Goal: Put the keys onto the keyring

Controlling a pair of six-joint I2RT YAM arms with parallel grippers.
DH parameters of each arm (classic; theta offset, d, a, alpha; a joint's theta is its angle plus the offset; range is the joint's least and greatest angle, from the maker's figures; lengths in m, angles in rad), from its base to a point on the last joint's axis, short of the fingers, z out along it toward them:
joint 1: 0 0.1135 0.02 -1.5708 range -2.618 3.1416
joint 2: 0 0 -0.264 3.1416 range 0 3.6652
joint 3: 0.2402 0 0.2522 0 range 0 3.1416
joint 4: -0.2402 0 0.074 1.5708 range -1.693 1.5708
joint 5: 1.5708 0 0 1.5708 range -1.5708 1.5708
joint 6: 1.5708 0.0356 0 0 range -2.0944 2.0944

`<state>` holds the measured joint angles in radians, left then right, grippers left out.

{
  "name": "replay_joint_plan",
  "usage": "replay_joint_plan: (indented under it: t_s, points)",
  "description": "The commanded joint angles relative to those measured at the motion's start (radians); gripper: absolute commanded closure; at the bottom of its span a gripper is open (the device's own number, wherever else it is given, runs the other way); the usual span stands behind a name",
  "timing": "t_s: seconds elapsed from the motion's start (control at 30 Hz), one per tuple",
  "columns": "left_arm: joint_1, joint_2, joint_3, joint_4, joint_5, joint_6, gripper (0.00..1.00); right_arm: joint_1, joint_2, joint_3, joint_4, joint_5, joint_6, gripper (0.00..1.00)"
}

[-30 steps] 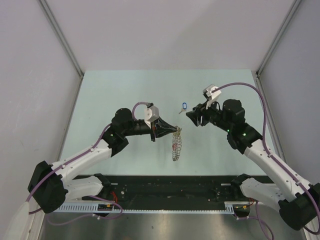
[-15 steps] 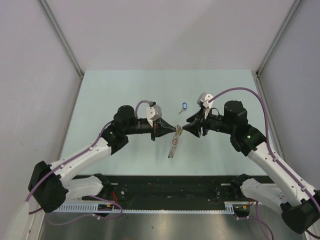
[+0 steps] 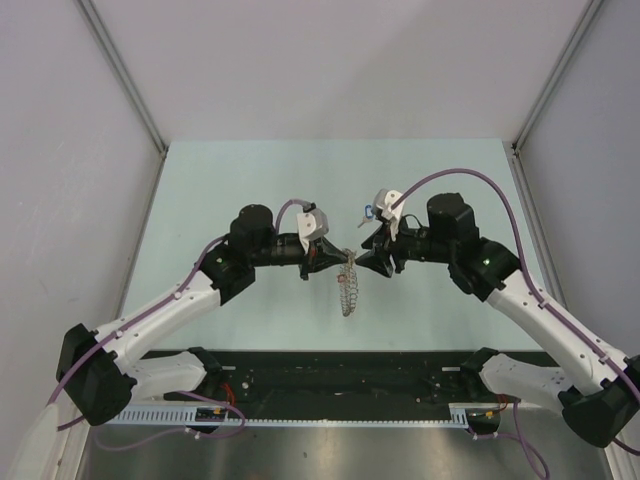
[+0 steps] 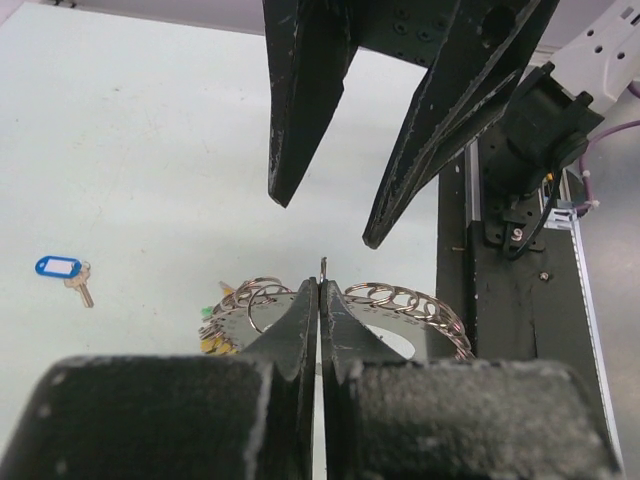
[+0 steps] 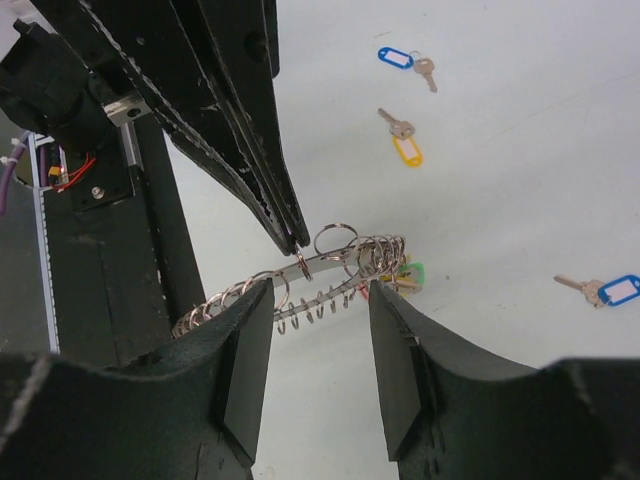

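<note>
Inward, left arm (image 3: 190, 295) and right arm (image 3: 525, 297) flank keyring (image 3: 347, 285).

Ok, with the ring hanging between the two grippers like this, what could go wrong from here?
1. The left gripper pinches the keyring only at its fingertips, on a thin edge; a nudge could twist it or slip it free.
2. The right gripper is open, just short of the ring right beside that pinch; closing or advancing may strike the left fingers.
3. The green tag on the ring sits close by the right fingers and could get caught.
</note>
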<state>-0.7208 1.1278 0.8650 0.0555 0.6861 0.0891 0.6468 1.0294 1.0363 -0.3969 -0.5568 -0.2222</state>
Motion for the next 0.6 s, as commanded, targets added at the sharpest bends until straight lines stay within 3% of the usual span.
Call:
replay_joint_plan:
  t_s: [0.0,0.57]
  points:
    - [-0.006,-0.028,0.062,-0.003,0.012,0.046,0.99,0.020,0.029,0.067,-0.022,0.006,-0.043,0.54]
    - [-0.006,-0.040,0.072,-0.023,0.036,0.052,1.00,0.065,0.103,0.102,-0.076,0.011,-0.115,0.60]
